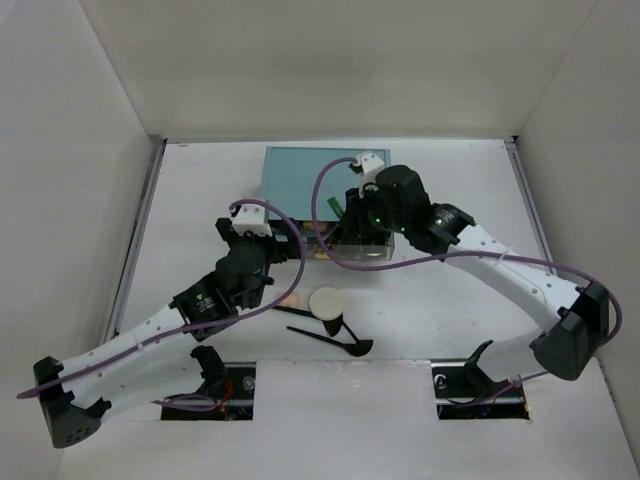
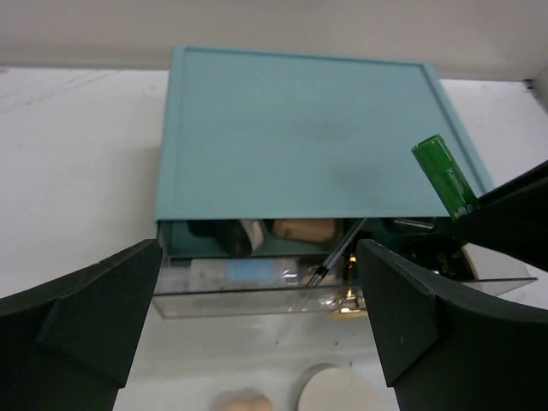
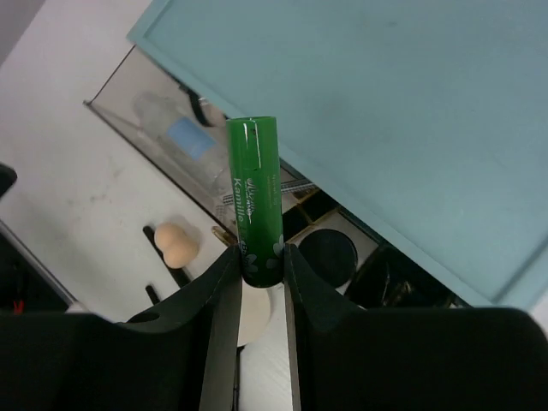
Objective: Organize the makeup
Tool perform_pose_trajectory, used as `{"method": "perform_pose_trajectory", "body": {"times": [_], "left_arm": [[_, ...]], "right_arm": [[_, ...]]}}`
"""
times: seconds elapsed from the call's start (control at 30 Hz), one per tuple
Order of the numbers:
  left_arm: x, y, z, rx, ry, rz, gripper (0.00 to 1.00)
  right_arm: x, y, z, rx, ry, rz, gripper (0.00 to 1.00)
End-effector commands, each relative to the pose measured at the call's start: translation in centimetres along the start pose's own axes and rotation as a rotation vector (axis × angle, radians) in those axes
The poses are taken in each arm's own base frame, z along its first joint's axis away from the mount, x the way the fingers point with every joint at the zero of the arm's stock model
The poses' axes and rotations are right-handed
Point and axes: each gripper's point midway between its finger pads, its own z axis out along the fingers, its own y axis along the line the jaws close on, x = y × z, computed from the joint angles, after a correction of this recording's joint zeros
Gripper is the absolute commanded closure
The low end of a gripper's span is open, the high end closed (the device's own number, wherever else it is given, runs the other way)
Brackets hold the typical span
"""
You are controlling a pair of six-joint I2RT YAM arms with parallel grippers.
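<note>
Stowing step. Right tool (image 3: 261, 261) clamps the green tube (image 3: 254, 184) by one end. Beyond its fingertips lie the teal box (image 3: 377, 94) and its open clear drawer (image 3: 145, 120), seemingly just below. Left tool (image 2: 259, 308) gapes empty, facing that drawer. Next: lower the tube into a free compartment, then release.

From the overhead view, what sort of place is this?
Probably a robotics lab test cell, not a home: a white tabletop boxed in by plain white wall panels, with a teal drawer box staged on it.
</note>
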Motion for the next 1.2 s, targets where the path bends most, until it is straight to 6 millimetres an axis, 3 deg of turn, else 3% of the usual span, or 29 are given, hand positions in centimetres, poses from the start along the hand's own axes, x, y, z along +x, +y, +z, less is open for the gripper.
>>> {"method": "perform_pose_trajectory", "body": {"times": [0.0, 0.2, 0.37, 0.47, 0.57, 0.63, 0.77, 0.83, 0.9, 1.0, 1.17], "left_arm": [[-1.3, 2.9, -1.9, -0.13, 0.012, -0.13, 0.0], [0.8, 5.1, -3.2, -0.197, 0.107, -0.186, 0.0], [3.0, 5.4, -3.9, -0.193, 0.206, -0.222, 0.0], [4.3, 5.6, -4.0, -0.189, 0.257, -0.243, 0.0], [5.5, 5.9, -4.0, -0.195, 0.296, -0.246, 0.0], [6.0, 6.3, -3.8, -0.209, 0.313, -0.242, 0.0], [4.4, 7.0, -2.6, -0.257, 0.283, -0.259, 0.0], [3.1, 7.3, -1.2, -0.283, 0.241, -0.283, 0.0], [1.8, 7.2, 0.4, -0.288, 0.215, -0.296, 0.0], [0.5, 6.9, 4.2, -0.272, 0.202, -0.295, 0.02], [1.3, 7.4, 11.7, -0.243, 0.244, -0.313, 0.13]], "right_arm": [[-1.2, 1.8, 1.6, -0.131, -0.048, -0.163, 0.85], [0.3, 2.0, 3.8, -0.197, 0.016, -0.235, 0.82], [2.1, 2.4, 3.7, -0.252, 0.071, -0.28, 0.74], [2.3, 2.3, 3.4, -0.25, 0.079, -0.284, 0.59], [1.8, 2.0, 2.9, -0.23, 0.065, -0.289, 0.3], [1.3, 1.9, 2.4, -0.21, 0.046, -0.292, 0.24], [-1.2, 1.3, 0.3, -0.126, -0.043, -0.28, 0.28], [-1.2, 2.2, -1.0, -0.111, -0.064, -0.25, 0.37], [0.0, 3.4, -2.1, -0.116, -0.067, -0.214, 0.49], [3.3, 5.0, -2.8, -0.123, -0.032, -0.155, 0.71], [8.6, 6.7, -1.4, -0.09, 0.046, -0.065, 0.82]]}}
